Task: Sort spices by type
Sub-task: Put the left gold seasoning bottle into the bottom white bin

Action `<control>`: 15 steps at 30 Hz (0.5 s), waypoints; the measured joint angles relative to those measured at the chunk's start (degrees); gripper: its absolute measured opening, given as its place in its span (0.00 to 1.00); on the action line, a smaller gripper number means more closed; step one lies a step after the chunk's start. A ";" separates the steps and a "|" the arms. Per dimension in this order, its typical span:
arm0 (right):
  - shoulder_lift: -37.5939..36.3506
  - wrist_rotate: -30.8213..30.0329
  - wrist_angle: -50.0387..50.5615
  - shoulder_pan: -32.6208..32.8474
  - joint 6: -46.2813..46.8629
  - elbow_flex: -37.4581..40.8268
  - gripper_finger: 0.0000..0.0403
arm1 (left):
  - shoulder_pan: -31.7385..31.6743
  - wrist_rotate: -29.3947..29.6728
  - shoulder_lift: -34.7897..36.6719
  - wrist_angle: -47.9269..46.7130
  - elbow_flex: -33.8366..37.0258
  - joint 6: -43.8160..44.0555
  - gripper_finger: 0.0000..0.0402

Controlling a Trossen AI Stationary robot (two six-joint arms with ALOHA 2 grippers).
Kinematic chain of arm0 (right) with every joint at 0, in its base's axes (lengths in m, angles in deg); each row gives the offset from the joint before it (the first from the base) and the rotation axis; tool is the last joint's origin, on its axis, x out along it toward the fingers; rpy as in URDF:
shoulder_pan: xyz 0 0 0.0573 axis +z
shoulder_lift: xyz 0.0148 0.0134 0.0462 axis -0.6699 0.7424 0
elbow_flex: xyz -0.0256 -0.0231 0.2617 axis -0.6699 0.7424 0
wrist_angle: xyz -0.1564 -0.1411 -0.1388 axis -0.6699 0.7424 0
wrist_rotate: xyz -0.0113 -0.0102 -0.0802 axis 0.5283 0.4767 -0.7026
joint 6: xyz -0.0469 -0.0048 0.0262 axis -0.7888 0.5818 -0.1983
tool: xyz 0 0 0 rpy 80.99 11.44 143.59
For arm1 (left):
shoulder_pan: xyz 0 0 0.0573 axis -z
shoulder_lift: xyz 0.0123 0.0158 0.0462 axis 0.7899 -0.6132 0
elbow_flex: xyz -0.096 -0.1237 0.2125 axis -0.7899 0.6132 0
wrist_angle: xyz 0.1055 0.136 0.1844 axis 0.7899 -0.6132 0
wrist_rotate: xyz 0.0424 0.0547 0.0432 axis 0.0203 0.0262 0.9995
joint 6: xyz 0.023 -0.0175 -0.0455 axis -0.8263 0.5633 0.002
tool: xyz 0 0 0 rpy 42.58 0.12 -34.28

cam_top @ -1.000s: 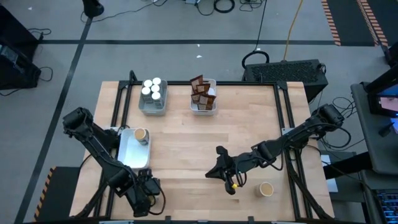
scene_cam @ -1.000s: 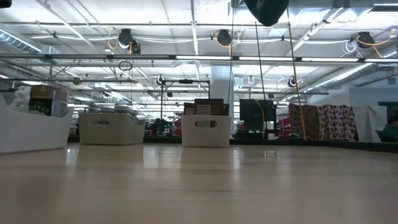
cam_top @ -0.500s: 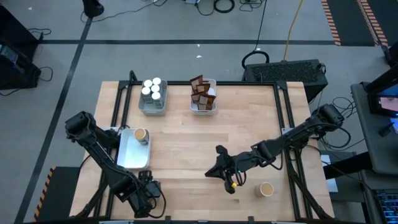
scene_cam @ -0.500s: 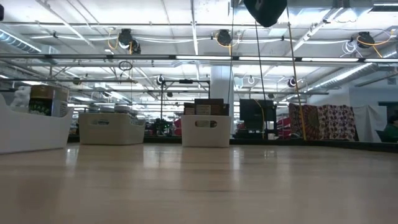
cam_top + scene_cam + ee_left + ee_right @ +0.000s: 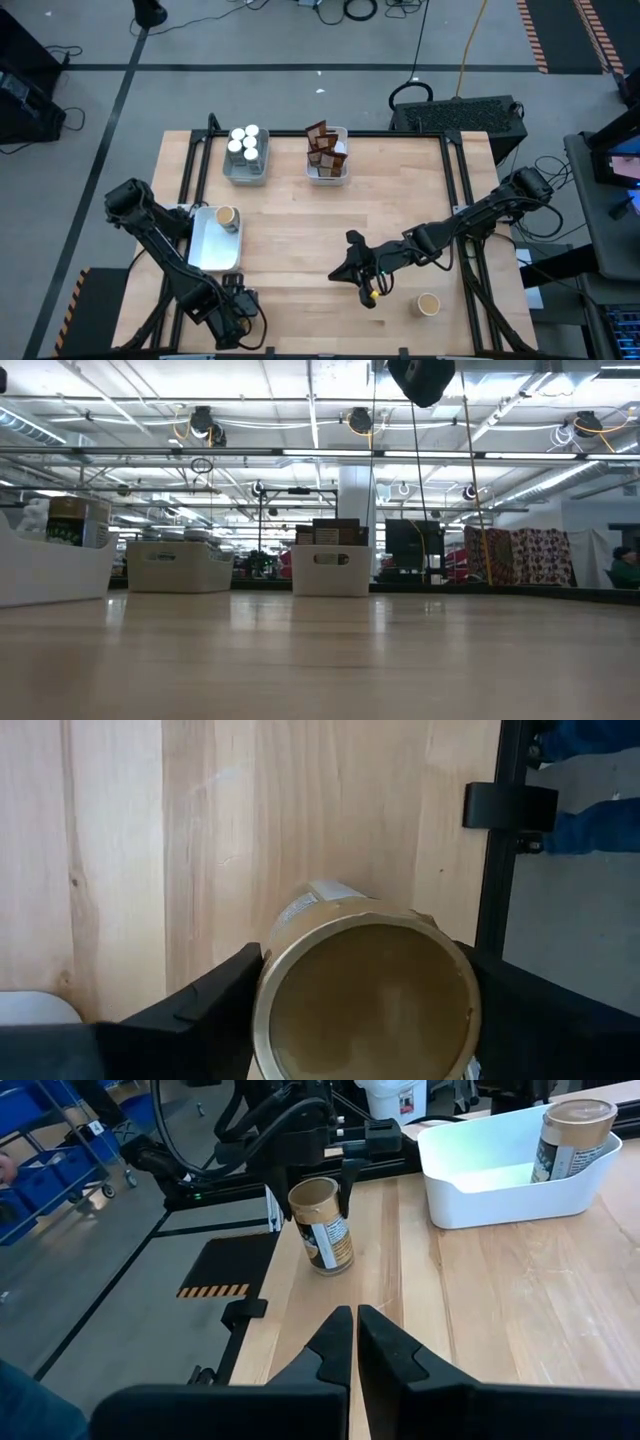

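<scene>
As seen from overhead, the left gripper (image 5: 235, 305) sits at the table's near-left corner, just short of the white tray (image 5: 208, 252), which holds one tan-topped jar (image 5: 227, 217) at its far end. The right gripper (image 5: 340, 276) hovers mid-table, fingers aimed toward the left arm. A loose jar (image 5: 428, 303) stands upright behind it, toward the near-right corner. The right arm is clearly the nearer, but it points away from that jar. The white-topped jars (image 5: 246, 145) and brown packets (image 5: 325, 150) sit in separate bins at the far edge.

The low view shows neither gripper at table level.

In the left wrist view, both fingers press the sides of a held jar (image 5: 365, 1000) — firmly clamped, its lid facing the camera.

In the right wrist view, the right fingers meet with nothing between them. Across the table the held jar tilts slightly at the table edge, with the tray just beyond it.

Judgement: the held jar goes into that tray, a short carry.
</scene>
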 joint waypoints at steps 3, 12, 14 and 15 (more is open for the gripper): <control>0.00 0.01 0.00 -0.15 -0.17 0.00 0.00 | -0.05 -0.68 0.62 -0.40 0.02 0.02 0.70; 0.00 2.78 -0.02 -1.73 -0.24 0.04 0.00 | -1.37 0.69 11.53 -11.56 0.02 2.05 0.70; 0.00 2.85 -0.02 -1.95 -0.25 0.04 0.00 | -2.15 0.85 15.20 -15.07 0.02 2.53 0.70; 0.00 2.95 -0.04 -2.10 -0.40 0.04 0.00 | -2.58 1.01 17.03 -17.07 0.02 3.20 0.70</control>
